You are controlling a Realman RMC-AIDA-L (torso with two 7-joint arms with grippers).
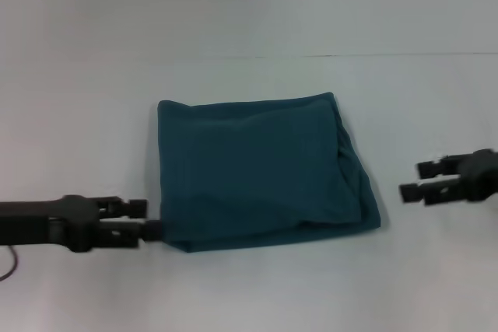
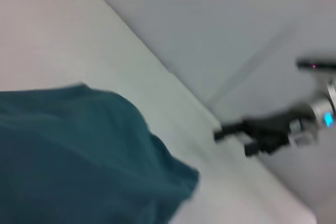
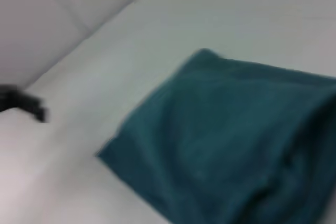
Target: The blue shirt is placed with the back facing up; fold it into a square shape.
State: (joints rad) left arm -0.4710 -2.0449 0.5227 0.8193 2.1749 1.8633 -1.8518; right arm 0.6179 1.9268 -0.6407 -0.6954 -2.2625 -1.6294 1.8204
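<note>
The blue shirt lies folded into a rough square in the middle of the white table, plain side up, with loose layers along its right edge. My left gripper is low at the shirt's near left corner, open, its lower finger touching the cloth edge. Off to the right, clear of the shirt, my right gripper hovers open and holds nothing. The left wrist view shows the shirt with the right gripper beyond it. The right wrist view shows the shirt.
The white table spreads around the shirt on all sides. Its far edge meets a pale wall along a thin line. A dark cable hangs by the left arm.
</note>
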